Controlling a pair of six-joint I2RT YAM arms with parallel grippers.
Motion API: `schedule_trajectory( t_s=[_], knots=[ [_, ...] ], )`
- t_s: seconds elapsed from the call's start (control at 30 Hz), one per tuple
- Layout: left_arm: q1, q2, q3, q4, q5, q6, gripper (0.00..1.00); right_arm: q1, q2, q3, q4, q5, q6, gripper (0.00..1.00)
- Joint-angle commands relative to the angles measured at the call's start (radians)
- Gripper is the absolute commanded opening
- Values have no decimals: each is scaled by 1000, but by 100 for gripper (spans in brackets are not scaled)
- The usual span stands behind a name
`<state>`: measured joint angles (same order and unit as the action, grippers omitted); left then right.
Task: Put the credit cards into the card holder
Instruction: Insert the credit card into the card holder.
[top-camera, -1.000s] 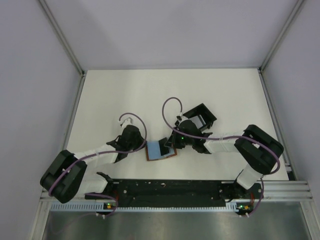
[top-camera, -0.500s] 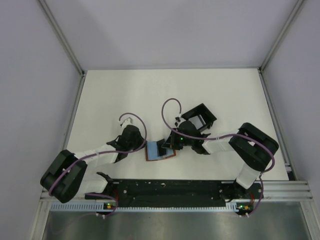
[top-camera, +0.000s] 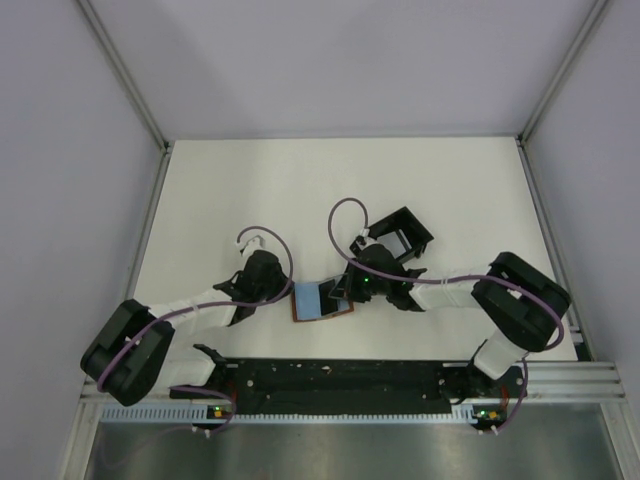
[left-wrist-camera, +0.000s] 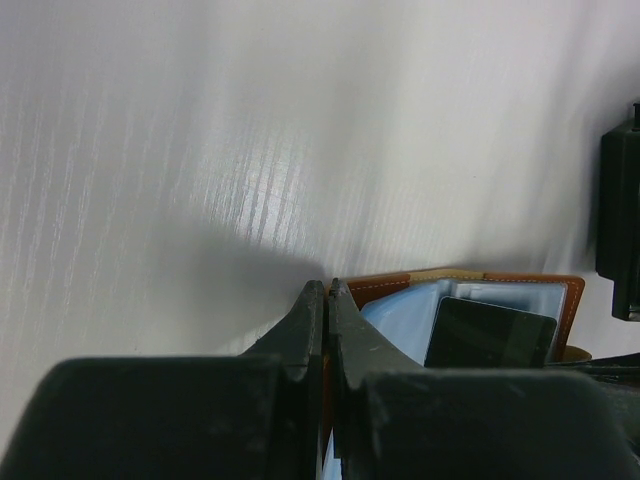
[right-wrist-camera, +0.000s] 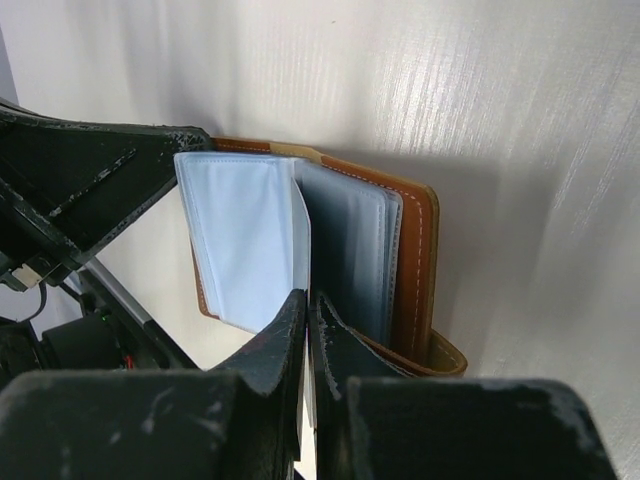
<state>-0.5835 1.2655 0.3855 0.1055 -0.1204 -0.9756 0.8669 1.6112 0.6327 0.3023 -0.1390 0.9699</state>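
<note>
The brown leather card holder (top-camera: 322, 312) lies open between the arms, its pale blue inner leaves showing. My left gripper (top-camera: 288, 297) is shut on the holder's left cover edge; in the left wrist view (left-wrist-camera: 327, 290) the brown edge (left-wrist-camera: 375, 288) sits between the jaws. My right gripper (top-camera: 338, 293) is shut on a thin pale blue leaf (right-wrist-camera: 245, 245) lifted from the stack of sleeves inside the brown cover (right-wrist-camera: 415, 260). I cannot tell whether that leaf is a sleeve or a card. From the left wrist view it stands as a dark rectangle (left-wrist-camera: 490, 333). No loose credit card shows.
A black open-frame slotted box (top-camera: 400, 234) stands just behind the right gripper. The left gripper's body (right-wrist-camera: 90, 180) fills the upper left of the right wrist view. A black rail (top-camera: 340, 378) runs along the near edge.
My right gripper swung a little left with the leaf, then back right, so the leaf stood up darker half a second ago. The left arm and the holder have stayed put.
</note>
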Motion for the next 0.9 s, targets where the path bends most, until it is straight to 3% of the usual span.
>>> schedule_trajectory(
  t_s=[0.0, 0.47, 0.73, 0.87],
  knots=[
    [-3, 18, -19, -96, -16, 5, 0, 9, 18, -1, -39, -7, -25, 0],
    [-3, 15, -19, -92, -7, 5, 0, 17, 104, 25, 41, -96, 36, 0],
    [-4, 0, -28, -101, -21, -9, 0, 18, 26, -45, -2, 62, 112, 0],
    [-3, -3, -30, -99, -18, -9, 0, 18, 30, -31, -16, 55, 105, 0]
  ],
)
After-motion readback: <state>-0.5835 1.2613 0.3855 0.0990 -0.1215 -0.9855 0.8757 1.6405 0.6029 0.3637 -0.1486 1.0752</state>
